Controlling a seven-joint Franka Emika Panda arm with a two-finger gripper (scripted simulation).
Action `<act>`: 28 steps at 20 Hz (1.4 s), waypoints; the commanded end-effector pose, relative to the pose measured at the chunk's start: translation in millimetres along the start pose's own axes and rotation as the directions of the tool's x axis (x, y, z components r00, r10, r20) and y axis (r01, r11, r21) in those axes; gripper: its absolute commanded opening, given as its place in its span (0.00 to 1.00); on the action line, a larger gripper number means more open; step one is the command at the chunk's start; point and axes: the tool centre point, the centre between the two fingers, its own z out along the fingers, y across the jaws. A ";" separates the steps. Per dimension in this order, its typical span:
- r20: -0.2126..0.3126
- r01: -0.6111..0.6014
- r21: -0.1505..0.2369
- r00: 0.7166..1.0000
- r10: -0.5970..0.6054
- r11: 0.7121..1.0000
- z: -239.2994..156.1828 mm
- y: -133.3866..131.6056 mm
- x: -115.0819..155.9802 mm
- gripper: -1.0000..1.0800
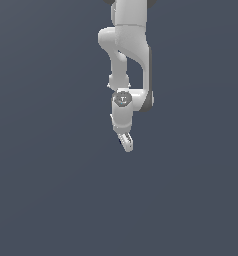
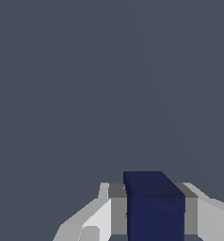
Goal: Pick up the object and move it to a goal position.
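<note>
Navy-blue and blocky in the wrist view, the object (image 2: pixel 155 207) sits low in the frame, right of centre, between the grey inner pads (image 2: pixel 117 214) of the white gripper (image 2: pixel 154 212). A pad touches it on each side, so the pincer is clamped on it. Seen this close, it has a flat top face and a darker front face. Behind it the wrist view shows only a plain slate-grey surface (image 2: pixel 85 84). In the exterior view the white arm (image 1: pixel 128 55) comes down from the top centre of the frame, bends at a joint with a dark round cap (image 1: pixel 122 98), and ends in the gripper (image 1: pixel 126 142) just below the middle. There the object cannot be made out between the fingers; it is too small or hidden. The same grey ground (image 1: pixel 51 190) fills that frame.
</note>
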 end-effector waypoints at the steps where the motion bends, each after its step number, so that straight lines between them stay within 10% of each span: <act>1: 0.000 0.000 0.000 1.000 0.000 1.000 0.0 0.1 0.3 0.00; 28: -0.001 -0.001 -0.001 1.000 0.001 1.000 -151.1 0.2 109.5 0.00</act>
